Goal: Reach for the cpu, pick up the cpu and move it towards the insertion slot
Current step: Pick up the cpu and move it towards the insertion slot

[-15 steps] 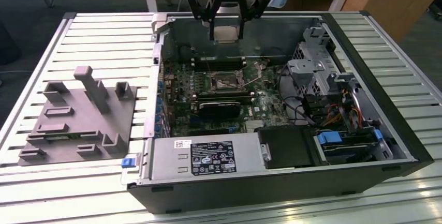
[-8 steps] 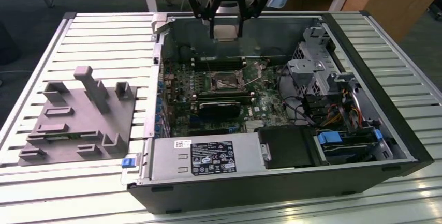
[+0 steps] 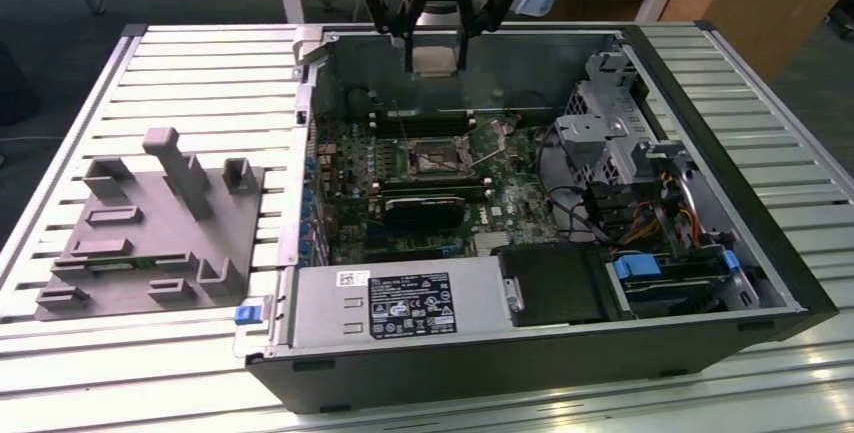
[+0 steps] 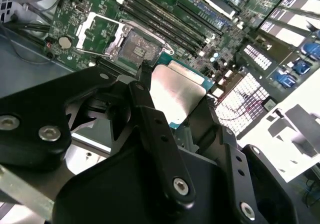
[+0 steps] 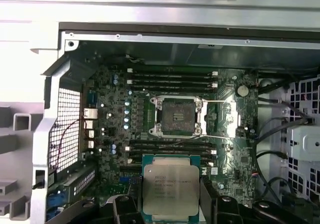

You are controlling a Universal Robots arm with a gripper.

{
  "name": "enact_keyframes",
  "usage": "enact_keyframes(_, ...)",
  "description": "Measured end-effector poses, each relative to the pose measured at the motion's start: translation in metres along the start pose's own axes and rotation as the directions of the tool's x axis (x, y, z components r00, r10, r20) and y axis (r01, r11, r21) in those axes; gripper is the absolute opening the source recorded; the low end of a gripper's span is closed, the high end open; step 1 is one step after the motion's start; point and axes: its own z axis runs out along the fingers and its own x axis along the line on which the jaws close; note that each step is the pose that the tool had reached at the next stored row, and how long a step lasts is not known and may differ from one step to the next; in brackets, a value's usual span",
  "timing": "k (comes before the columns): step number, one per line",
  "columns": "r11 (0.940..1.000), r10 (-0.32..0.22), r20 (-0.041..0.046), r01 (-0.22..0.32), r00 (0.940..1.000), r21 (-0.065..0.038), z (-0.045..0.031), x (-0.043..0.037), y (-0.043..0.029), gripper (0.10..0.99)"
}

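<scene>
My gripper (image 3: pixel 435 53) hangs over the back wall of the open computer case, shut on the cpu (image 3: pixel 434 60). In both wrist views the cpu (image 5: pixel 171 190) (image 4: pixel 171 95) is a flat square chip with a silvery top and a thin rim, clamped between the two black fingers (image 5: pixel 210 199). The insertion slot (image 3: pixel 433 158) is a dark square socket in a shiny metal bracket on the green motherboard, with the bracket swung open (image 5: pixel 176 116) (image 4: pixel 136 48). The cpu is raised above the board and set apart from the slot.
The case (image 3: pixel 747 283) lies open on a slatted table. A grey moulded fixture (image 3: pixel 147 223) with upright posts sits at the exterior view's left. Inside are a power supply (image 3: pixel 400 303), a black rectangular block (image 3: pixel 427 208), long memory slots (image 5: pixel 170 79), cables and drive cages (image 3: pixel 627 153).
</scene>
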Motion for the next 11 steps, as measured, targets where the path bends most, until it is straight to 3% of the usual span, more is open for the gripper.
enact_keyframes(11,1.0000,0.000,0.0000,0.000,1.0000,0.000,0.0085,-0.0006,0.0154,0.541)
